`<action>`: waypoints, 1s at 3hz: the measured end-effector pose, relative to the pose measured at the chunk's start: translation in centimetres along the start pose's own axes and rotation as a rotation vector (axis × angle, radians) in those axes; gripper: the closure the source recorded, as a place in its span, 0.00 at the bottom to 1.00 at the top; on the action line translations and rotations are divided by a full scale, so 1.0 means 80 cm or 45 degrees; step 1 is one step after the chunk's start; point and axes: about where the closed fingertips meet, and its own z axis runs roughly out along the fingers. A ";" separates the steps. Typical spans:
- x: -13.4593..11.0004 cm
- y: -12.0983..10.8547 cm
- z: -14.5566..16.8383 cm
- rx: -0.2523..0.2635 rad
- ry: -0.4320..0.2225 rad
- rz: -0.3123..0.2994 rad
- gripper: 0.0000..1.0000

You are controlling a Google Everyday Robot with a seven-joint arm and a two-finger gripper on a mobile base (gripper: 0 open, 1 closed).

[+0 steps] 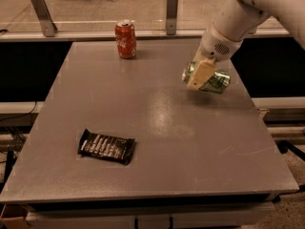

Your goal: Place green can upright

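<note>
The green can (218,82) lies on its side at the right of the grey table (190,147), its silver end facing left. My gripper (196,80) reaches down from the white arm at the upper right and is shut on the green can near that end. One pale finger (200,73) crosses the front of the can. The can looks held just above the tabletop, still horizontal, with a shadow under it.
A red cola can (126,39) stands upright at the back of the table. A dark snack bar wrapper (106,146) lies at the front left. Two metal posts (172,12) stand on a rail behind the table. The table's right edge is close to the can.
</note>
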 end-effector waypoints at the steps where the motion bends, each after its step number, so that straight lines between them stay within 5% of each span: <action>1: -0.039 0.000 -0.034 -0.016 -0.280 -0.039 1.00; 3: -0.083 0.012 -0.057 -0.096 -0.867 -0.033 1.00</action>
